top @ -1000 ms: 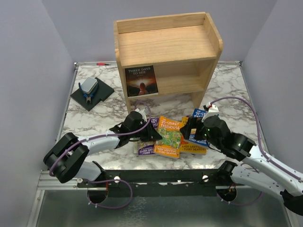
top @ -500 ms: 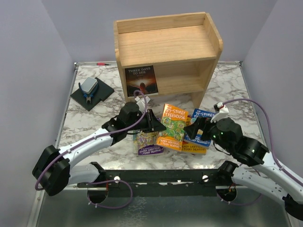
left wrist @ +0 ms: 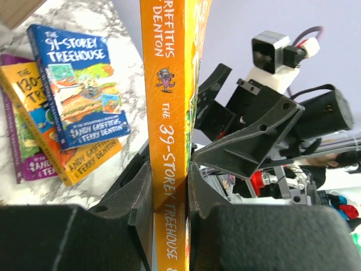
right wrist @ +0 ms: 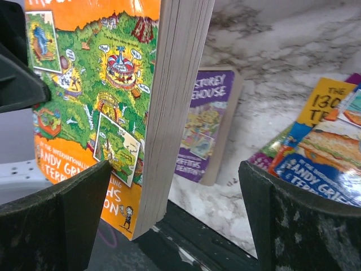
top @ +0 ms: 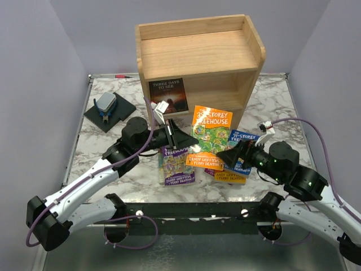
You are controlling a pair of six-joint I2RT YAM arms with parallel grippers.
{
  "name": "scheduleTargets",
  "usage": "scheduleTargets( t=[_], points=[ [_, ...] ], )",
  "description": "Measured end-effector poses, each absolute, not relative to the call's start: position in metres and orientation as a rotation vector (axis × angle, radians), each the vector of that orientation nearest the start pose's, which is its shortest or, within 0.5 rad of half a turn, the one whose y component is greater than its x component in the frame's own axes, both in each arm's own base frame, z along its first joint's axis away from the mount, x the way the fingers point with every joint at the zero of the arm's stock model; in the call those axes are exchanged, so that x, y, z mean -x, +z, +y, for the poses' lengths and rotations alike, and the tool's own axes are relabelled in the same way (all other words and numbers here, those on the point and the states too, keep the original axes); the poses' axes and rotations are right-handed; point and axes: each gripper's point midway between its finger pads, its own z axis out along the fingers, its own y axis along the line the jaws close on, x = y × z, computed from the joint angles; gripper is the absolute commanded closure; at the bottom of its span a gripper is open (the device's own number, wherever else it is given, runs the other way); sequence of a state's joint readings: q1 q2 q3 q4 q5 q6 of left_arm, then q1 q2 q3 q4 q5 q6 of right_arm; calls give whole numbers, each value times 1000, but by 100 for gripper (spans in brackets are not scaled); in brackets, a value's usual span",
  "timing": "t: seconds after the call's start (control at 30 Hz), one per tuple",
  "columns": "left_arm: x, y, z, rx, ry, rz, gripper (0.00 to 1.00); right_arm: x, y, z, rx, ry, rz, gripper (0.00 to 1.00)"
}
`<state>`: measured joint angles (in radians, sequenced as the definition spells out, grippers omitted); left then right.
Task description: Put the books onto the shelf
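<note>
My left gripper [top: 190, 143] is shut on the spine of the orange "39-Storey Treehouse" book [top: 210, 135], which it holds upright above the table in front of the wooden shelf [top: 197, 53]. In the left wrist view the fingers [left wrist: 141, 192] pinch the orange spine [left wrist: 169, 113]. My right gripper [top: 228, 153] is open just right of that book, its jaws wide around the page edge [right wrist: 169, 113] without touching. On the table lie a purple book [top: 177, 166], a blue one [top: 243, 148] and a yellow one [top: 231, 176].
A dark "Three Days to See" book [top: 168, 96] leans in the shelf's lower tier at the left. A black pad with a blue-grey tool [top: 107, 110] sits at the table's far left. The shelf's top is bare.
My left gripper has lifted the orange book off the pile, stood it up and raised it almost straight up. The right gripper has risen a little and stays open.
</note>
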<state>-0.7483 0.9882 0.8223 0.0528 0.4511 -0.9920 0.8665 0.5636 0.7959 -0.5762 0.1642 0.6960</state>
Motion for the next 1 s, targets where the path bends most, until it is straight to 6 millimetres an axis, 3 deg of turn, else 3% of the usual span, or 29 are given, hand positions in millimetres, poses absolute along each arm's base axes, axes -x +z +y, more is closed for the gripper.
scheduleTargets(
  t=[0.27, 0.43, 0.7, 1.0],
  points=[
    [-166, 342, -303, -155, -1686, 1851, 100, -145, 296, 208, 110, 1130, 1874, 4],
    [-162, 363, -299, -157, -1731, 1768, 100, -136, 300, 224, 155, 1254, 1842, 9],
    [-158, 382, -294, -155, -1759, 1690, 100, -125, 320, 241, 210, 1418, 1756, 20],
    [-159, 391, -290, -141, -1756, 1646, 100, -117, 337, 245, 228, 1515, 1663, 31]
  ],
)
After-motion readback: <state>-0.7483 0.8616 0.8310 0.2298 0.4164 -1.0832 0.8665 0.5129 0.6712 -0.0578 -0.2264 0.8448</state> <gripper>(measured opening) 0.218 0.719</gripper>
